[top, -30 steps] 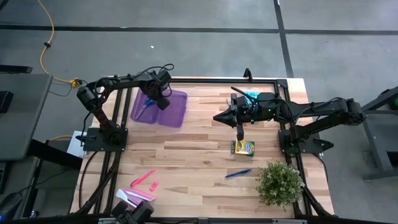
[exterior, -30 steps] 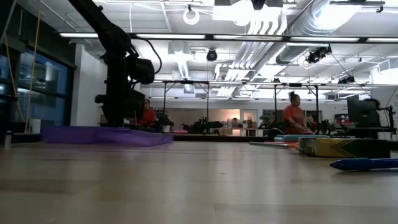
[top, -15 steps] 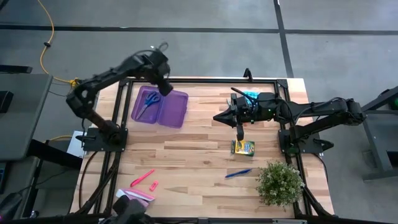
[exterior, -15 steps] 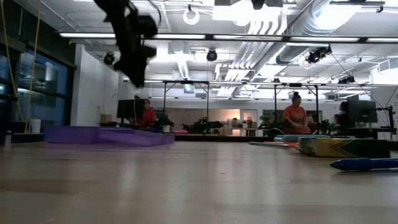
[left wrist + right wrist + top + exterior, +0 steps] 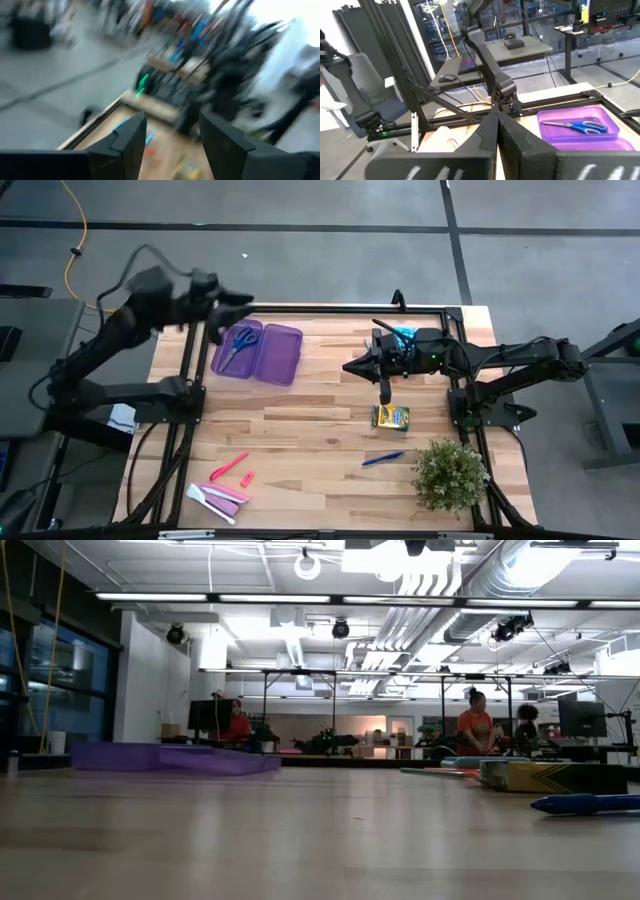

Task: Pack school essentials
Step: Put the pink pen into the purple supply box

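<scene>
Swung clear of the purple tray since a second ago, the left hand hovers open past the surface's back-left corner, the right hand waits pinched shut mid-surface, and the blue-handled scissors now lie inside that tray.

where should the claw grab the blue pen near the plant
Judging from overhead, grip the blue pen at mid-barrel, coming straight down with the fingers across its width. It lies flat on bare table, slightly slanted, clear of the plant and the crayon box.
</scene>
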`<state>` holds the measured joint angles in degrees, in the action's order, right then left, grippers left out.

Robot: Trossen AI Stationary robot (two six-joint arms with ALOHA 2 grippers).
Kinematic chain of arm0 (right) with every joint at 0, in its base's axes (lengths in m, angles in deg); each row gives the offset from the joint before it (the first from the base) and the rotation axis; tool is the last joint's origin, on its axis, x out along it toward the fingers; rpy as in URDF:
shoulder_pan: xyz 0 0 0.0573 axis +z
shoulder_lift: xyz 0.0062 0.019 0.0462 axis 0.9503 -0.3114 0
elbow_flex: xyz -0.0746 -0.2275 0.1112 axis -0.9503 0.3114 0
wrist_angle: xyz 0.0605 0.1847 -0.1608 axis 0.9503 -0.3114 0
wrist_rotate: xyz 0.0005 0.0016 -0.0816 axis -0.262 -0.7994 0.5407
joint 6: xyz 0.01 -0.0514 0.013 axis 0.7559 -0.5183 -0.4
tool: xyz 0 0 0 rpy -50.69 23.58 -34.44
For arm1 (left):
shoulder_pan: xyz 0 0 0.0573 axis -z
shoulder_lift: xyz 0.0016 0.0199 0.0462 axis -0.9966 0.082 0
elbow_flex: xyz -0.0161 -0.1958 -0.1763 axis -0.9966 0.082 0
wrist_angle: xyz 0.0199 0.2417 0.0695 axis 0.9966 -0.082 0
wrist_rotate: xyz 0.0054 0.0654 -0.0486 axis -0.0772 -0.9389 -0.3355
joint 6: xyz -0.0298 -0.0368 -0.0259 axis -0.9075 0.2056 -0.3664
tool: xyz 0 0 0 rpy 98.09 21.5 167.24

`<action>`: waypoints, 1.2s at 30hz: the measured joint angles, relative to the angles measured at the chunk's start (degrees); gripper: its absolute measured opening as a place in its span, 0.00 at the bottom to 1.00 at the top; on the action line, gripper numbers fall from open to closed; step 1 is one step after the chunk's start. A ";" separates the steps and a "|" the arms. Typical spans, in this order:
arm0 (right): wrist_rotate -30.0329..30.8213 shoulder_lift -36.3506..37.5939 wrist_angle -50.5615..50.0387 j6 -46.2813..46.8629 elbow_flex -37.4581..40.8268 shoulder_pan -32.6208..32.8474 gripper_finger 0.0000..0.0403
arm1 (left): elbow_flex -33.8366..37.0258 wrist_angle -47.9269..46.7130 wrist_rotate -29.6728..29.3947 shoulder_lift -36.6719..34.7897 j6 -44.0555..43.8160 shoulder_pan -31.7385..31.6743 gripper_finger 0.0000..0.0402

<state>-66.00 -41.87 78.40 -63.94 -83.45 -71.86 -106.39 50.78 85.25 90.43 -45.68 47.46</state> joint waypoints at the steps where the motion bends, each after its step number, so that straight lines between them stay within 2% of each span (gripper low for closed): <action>1: 0.05 0.00 0.30 0.00 0.00 0.00 0.00 | 2.99 4.53 -0.16 -2.64 -1.74 1.82 0.43; 5: 0.09 0.00 2.11 -0.13 -0.01 0.00 0.00 | 15.03 22.00 -2.92 -9.53 -8.24 9.50 0.43; 9: 0.09 0.00 3.56 -1.33 -0.04 0.00 0.00 | 23.92 31.73 -8.08 -11.54 -7.32 16.34 0.43; 13: 0.06 0.00 4.83 -1.27 -0.04 0.00 0.00 | 26.43 32.30 -12.43 -11.76 1.03 20.67 0.43; 18: -0.17 0.00 5.80 -1.22 -0.04 -0.10 0.00 | 26.59 31.77 -13.06 -10.63 15.76 24.29 0.43; 20: -0.11 0.00 5.33 -1.41 -0.04 -0.37 0.00 | 26.60 31.73 -13.04 -10.41 18.13 25.26 0.43; 28: -0.10 0.00 5.02 -1.57 -0.04 -0.37 0.00 | 26.57 29.10 -13.45 -10.19 16.65 25.67 0.43; 36: 3.45 0.00 4.63 -7.35 -0.04 -0.37 0.00 | 26.58 26.40 -14.56 -10.16 6.43 25.67 0.43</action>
<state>-62.54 -41.87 83.03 -71.29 -83.49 -72.24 -79.81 77.17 70.69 80.27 -39.25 73.13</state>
